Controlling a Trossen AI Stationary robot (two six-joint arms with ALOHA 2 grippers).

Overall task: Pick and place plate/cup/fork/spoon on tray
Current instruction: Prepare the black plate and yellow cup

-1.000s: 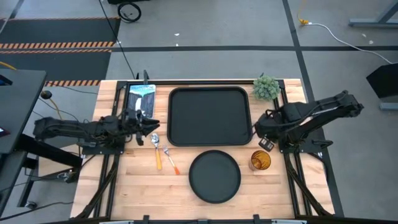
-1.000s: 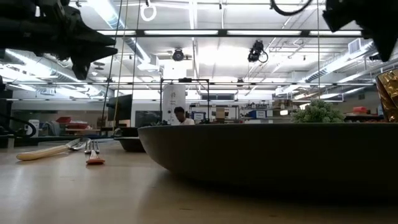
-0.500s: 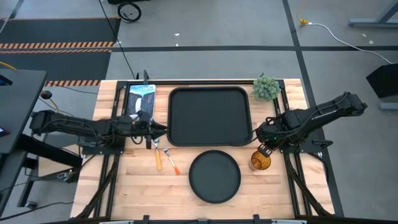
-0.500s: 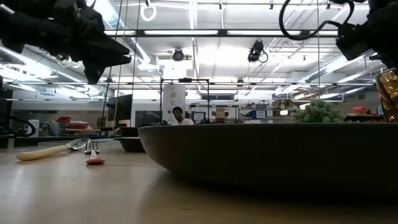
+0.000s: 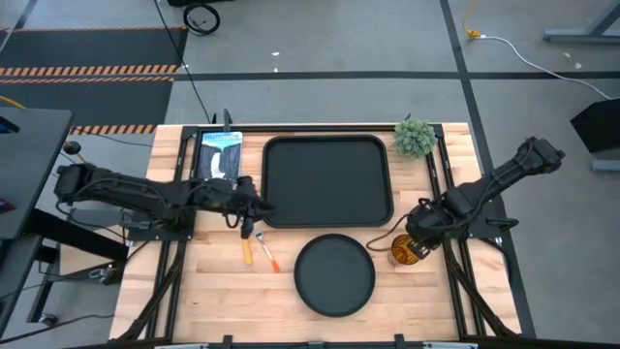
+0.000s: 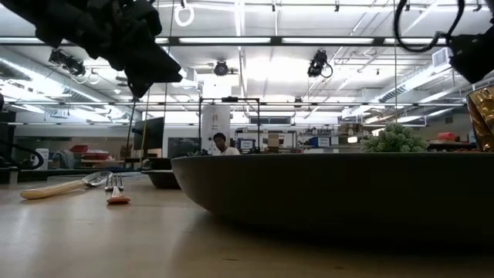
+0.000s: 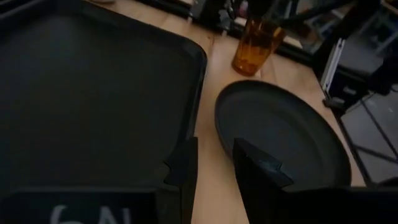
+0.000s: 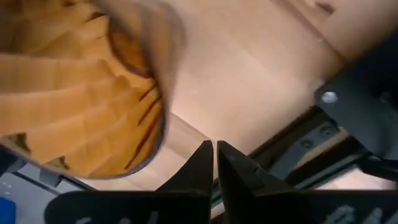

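The black tray [image 5: 326, 181] lies at the table's middle far side, and the round black plate [image 5: 334, 274] lies on the wood just near of it. The spoon [image 5: 244, 237] and the fork [image 5: 266, 250] lie on the wood left of the plate. The amber cup [image 5: 407, 251] stands upright right of the plate. My left gripper [image 5: 259, 210] is open and empty above the tray's near left corner, over the spoon's bowl. My right gripper [image 5: 414, 236] is shut just above and beside the cup's rim [image 8: 158, 106].
A small green potted plant [image 5: 415, 136] stands at the far right corner. A blue and white flat object [image 5: 220, 153] lies left of the tray. The wood near the front edge on both sides of the plate is bare. A person shows far back in the low view [image 6: 222, 143].
My left gripper has gone toward the table's right, from just left of the tray to the tray's near left corner. My right gripper has gone toward the near edge and down, over to the cup. The cup, plate, fork and spoon have stayed in place.
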